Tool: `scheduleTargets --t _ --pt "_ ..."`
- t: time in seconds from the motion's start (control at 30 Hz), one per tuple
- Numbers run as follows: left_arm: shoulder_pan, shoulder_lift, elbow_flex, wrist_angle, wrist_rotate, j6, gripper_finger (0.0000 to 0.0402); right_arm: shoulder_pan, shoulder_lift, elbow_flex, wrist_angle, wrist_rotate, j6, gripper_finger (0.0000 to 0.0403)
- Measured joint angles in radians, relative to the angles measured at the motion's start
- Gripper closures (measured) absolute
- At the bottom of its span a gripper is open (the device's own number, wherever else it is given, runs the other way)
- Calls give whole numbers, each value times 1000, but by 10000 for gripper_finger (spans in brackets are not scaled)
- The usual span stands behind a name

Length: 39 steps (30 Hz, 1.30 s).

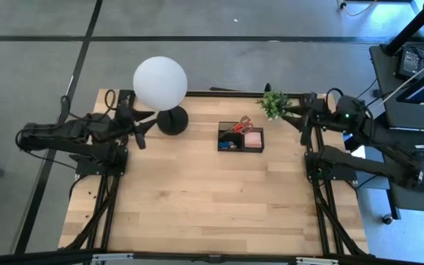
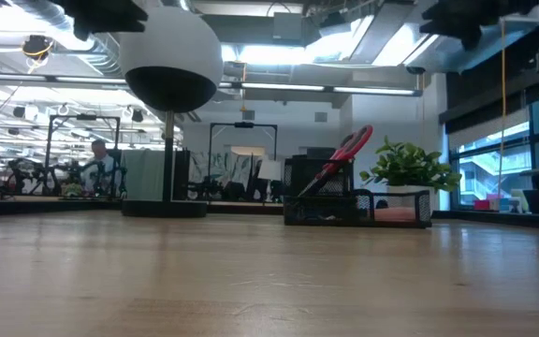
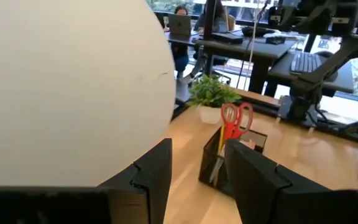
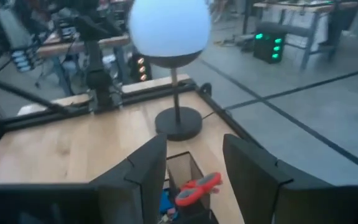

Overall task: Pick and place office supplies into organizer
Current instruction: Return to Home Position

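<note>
Grey concrete floor (image 1: 219,18), crossed by dark tape lines (image 1: 197,38), surrounds the wooden table (image 1: 212,199). Long ceiling strip lights (image 2: 288,87) glow over an open workshop. Tall windows (image 2: 494,159) fill one side (daylight outside). Dark desks (image 3: 247,48) stand beyond, one bearing a laptop (image 3: 180,23).

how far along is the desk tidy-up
Done: the red scissors stand in the black organizer, and the pink sticky pad lies in the compartment beside them. In hand: nothing; the left hand by the lamp and the right hand by the plant are both open and empty. Left: no loose supply shows on the table, so it looks finished.
</note>
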Motion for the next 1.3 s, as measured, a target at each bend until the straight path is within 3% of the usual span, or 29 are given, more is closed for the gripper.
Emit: scheduleTargets --t 0.2,0.3,0.4,0.83,1.3 --pt "0 -84 -5 -56 48 34 258 0 -149 -186 110 42 37 240" --pt "0 -139 -59 27 155 79 258 0 -207 -246 175 43 36 240" --pt "-1 -200 -145 116 185 108 258 0 -249 -282 233 73 34 240" --pt "0 -473 -361 176 196 55 258 0 -356 -292 130 129 13 240" --pt "0 -480 -512 324 238 44 258 0 -380 -292 96 189 10 240"
